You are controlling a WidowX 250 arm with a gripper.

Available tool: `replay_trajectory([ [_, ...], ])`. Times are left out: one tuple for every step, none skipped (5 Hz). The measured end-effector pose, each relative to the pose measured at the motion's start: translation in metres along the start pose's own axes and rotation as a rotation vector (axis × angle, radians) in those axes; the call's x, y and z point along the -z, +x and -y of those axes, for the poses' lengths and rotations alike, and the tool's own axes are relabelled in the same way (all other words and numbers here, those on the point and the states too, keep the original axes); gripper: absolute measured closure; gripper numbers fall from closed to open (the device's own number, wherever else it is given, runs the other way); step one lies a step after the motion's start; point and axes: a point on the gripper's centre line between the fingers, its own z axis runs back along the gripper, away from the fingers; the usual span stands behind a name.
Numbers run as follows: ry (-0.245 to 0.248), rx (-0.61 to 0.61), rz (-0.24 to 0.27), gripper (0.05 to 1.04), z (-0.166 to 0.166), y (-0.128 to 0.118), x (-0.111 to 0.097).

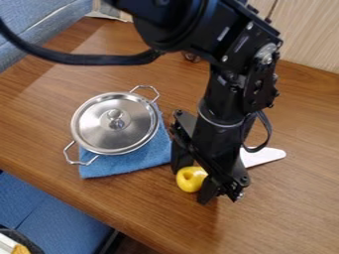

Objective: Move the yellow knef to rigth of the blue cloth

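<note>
Yellow knife (191, 179) already right of cloth (126, 164); your hand (192, 184) is around it, can't tell if gripping. Probably just release, back off upward.

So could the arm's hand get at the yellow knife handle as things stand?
Likely yes: the hand is right at the yellow handle, and the pot on the blue cloth sits to one side.

Here's blue fabric cloth (126, 165), round silver metal pot (96, 130), brown wood-grained tabletop (291, 218), rounded yellow piece (190, 181), flat white blade (263, 156)!
</note>
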Motion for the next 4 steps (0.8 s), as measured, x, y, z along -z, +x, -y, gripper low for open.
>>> replay_trajectory([
  [0.01,0.009,-0.018,0.078,-0.002,-0.004,-0.005],
  [0.015,-0.001,0.022,0.083,-0.005,-0.002,-0.018],
  [0.032,-0.017,0.083,0.083,-0.011,0.003,-0.04],
  [0.039,-0.022,0.154,0.083,-0.015,0.005,-0.06],
])
